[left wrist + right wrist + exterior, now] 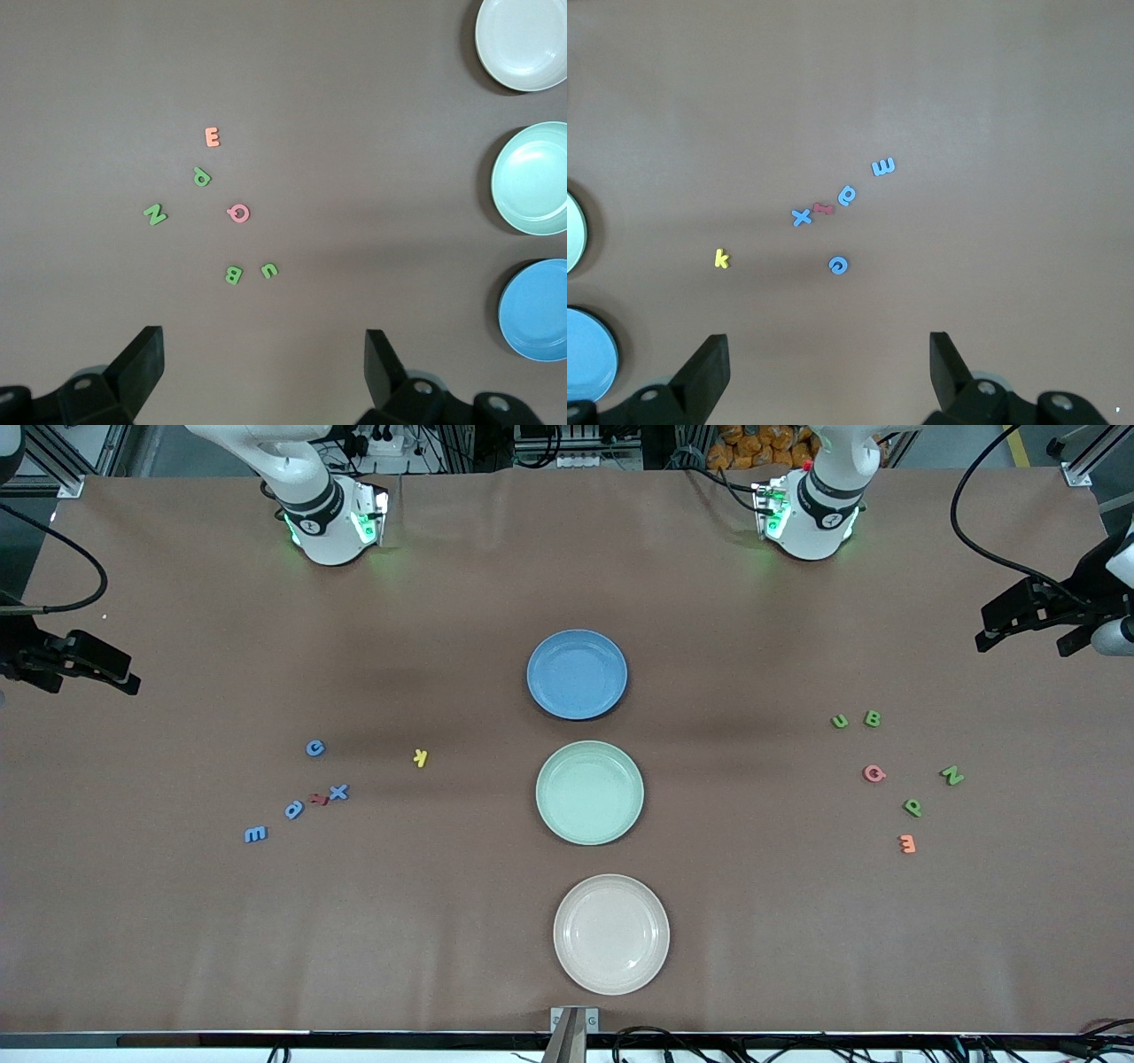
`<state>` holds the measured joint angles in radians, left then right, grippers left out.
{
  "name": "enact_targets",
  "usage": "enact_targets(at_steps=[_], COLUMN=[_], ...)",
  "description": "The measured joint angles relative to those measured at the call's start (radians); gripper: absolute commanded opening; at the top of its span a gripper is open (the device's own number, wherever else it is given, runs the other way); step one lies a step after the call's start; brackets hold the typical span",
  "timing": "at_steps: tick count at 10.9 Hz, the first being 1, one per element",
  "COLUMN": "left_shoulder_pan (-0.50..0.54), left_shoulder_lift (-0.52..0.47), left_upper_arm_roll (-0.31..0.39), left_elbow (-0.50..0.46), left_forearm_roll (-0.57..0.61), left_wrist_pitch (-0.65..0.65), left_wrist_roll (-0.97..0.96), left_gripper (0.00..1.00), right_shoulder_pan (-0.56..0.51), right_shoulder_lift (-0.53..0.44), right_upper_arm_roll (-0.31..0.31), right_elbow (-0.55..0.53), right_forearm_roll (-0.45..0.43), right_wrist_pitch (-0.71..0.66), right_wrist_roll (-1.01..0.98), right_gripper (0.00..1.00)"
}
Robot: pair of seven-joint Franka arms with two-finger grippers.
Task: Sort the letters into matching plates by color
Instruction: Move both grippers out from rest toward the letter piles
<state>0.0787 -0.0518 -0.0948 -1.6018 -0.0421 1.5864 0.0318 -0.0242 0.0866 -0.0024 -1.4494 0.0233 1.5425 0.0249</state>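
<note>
— Looking over the worktop, do we have anything sorted?

— Nothing yet. We see the blue plate and the green plate both bare. Four blue letters lie well apart from the green plate, toward the right arm's end; four green letters lie toward the left arm's end.

— And our hands?

— Our left hand hangs released over the green letters; our right hand hangs released over the blue ones. All eight remain.

Four green letters lie near a pink letter and an orange letter, well apart from the three plates.
</note>
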Motion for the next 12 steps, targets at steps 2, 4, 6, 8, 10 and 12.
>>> enact_targets(at_steps=[2, 4, 6, 8, 10, 12], left_shoulder_pan=[0.0, 0.0, 0.001, 0.012, 0.033, 0.056], left_shoulder_lift=[0.0, 0.0, 0.0, 0.002, 0.014, 0.035], left_upper_arm_roll=[0.0, 0.0, 0.001, 0.003, 0.006, 0.008], left_elbow=[0.001, 0.002, 0.002, 0.001, -0.004, -0.025], left_forearm_roll=[0.0, 0.0, 0.0, 0.0, 0.0, 0.002], left_wrist_pitch=[0.0, 0.001, 0.001, 0.001, 0.009, 0.044], left_wrist_roll=[0.0, 0.0, 0.0, -0.002, -0.002, -0.002], left_gripper=[1.0, 1.0, 1.0, 1.0, 1.0, 1.0], right_shoulder_pan=[0.0, 0.0, 0.0, 0.0, 0.0, 0.0], right_shoulder_lift=[0.0, 0.0, 0.0, 0.0, 0.0, 0.0], right_upper_arm_roll=[0.0, 0.0, -0.001, -0.003, -0.004, -0.005], right_elbow=[0.0, 0.0, -0.001, -0.001, -0.002, -0.002], right_forearm_roll=[0.0, 0.0, 0.0, 0.0, 0.0, 0.0], right_wrist_pitch=[0.0, 0.0, 0.0, 0.0, 0.0, 0.0], right_wrist_roll=[0.0, 0.0, 0.0, 0.0, 0.0, 0.0], right_gripper=[1.0, 1.0, 1.0, 1.0, 1.0, 1.0])
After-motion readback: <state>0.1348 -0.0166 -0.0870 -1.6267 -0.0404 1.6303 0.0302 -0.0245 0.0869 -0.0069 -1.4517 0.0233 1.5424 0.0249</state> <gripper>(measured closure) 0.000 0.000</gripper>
